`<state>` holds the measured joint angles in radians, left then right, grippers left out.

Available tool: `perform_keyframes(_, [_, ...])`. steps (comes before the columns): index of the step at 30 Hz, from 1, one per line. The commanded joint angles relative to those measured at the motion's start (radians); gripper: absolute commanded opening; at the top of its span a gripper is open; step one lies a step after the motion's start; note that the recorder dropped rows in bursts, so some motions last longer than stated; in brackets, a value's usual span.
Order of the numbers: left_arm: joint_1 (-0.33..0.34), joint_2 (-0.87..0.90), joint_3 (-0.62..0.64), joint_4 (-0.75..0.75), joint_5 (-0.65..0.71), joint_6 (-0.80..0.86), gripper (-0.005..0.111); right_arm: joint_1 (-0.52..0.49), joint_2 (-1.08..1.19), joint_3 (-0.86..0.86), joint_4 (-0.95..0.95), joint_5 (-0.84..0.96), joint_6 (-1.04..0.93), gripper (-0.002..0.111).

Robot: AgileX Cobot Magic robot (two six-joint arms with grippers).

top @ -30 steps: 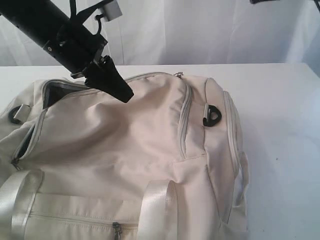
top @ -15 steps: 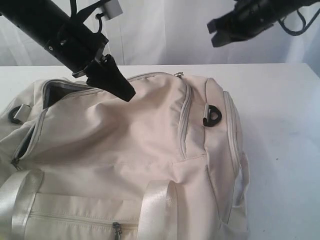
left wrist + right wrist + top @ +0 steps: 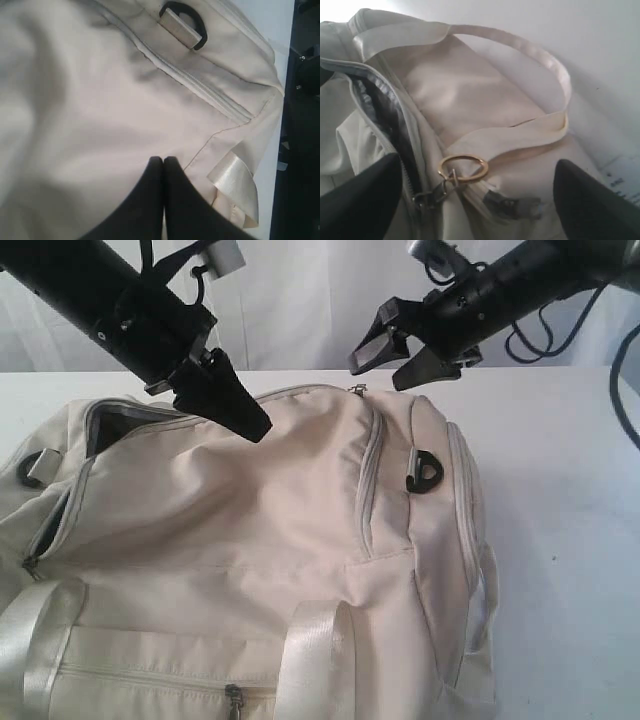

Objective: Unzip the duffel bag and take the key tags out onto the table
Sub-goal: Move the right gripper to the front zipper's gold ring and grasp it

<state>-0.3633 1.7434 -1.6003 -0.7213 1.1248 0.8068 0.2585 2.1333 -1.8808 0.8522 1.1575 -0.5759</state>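
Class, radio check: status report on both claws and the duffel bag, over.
Left claw shut, tip above duffel bag. Right claw open above it. Key tags unseen.

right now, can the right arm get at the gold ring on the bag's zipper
Probably yes. The right arm hangs above the duffel bag with its jaws open, and the gold ring lies uncovered between them in the wrist view.

My left arm slants steeply down; left gripper (image 3: 255,428) fingers pressed flat together, tips lowest. My right arm extends opposite; right gripper (image 3: 378,375) spread wide, tips angled down, well apart from left gripper.
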Motion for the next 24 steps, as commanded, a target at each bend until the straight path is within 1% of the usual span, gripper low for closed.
perform_keyframes(1, [0.001,-0.007,0.005,-0.028,0.074,-0.002,0.000,0.026,0.033,-0.003,0.048,0.028,-0.001,0.077])
perform_keyframes(4, [0.001,-0.007,0.005,-0.028,0.072,0.000,0.000,0.041,0.046,-0.003,0.100,0.042,-0.006,0.074])
perform_keyframes(7, [0.001,-0.007,0.005,-0.028,0.072,0.000,0.000,0.044,0.046,-0.003,0.127,0.042,-0.028,0.065])
perform_keyframes(16, [0.001,-0.007,0.005,-0.028,0.072,0.001,0.000,0.044,0.040,-0.017,0.139,0.055,-0.029,0.032])
perform_keyframes(24, [0.001,-0.007,0.005,-0.028,0.072,0.001,0.000,0.040,0.033,-0.042,0.135,0.064,-0.042,0.008])
